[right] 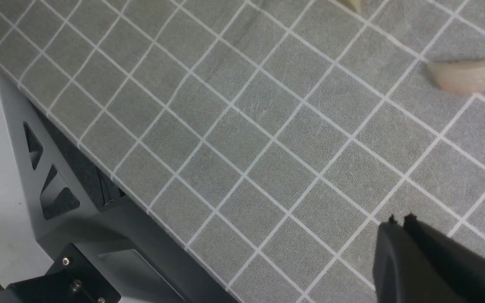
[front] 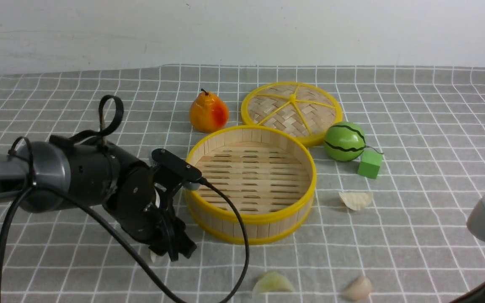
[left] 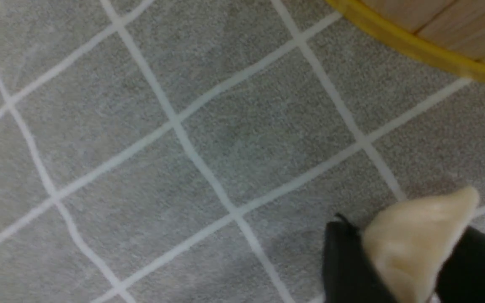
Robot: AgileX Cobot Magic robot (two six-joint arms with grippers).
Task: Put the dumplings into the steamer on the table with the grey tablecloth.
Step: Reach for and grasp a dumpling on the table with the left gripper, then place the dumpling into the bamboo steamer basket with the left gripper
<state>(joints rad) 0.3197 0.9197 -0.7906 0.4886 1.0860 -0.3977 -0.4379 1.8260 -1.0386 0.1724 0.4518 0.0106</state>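
Left wrist view: the held dumpling (left: 415, 240) sits between two dark fingers (left: 343, 261), which press it from either side; its pointed end sticks out past them.
Left gripper: the left gripper (front: 178, 251) is low over the grey tablecloth (front: 415, 126), just beside the near-left wall of the steamer (front: 251, 229), and is grasping that dumpling. Whether the dumpling is clear of the cloth cannot be told.
Right gripper: the right gripper (right: 400, 219) has its tips pressed together with nothing between them, well apart from the work.
Steamer: empty, with its slatted floor bare.
Loose dumplings: three lie on the cloth, one to the right of the steamer (front: 356, 200) and two nearer the front edge (front: 273, 283) (front: 358, 288).
Step in hand: probably securing the pinch before the lift.
Grip advice: the toy looks soft and is caught near one end, so firm but gentle pressure should keep it from pivoting or squeezing out.
Lift advice: rise straight up until the dumpling is above the yellow rim, then move across; going sideways early would likely knock the wall.
Release advice: let go low over the middle of the floor.
Risk: the arm's cable (front: 234, 219) hangs across the steamer's front and could drag on the rim.
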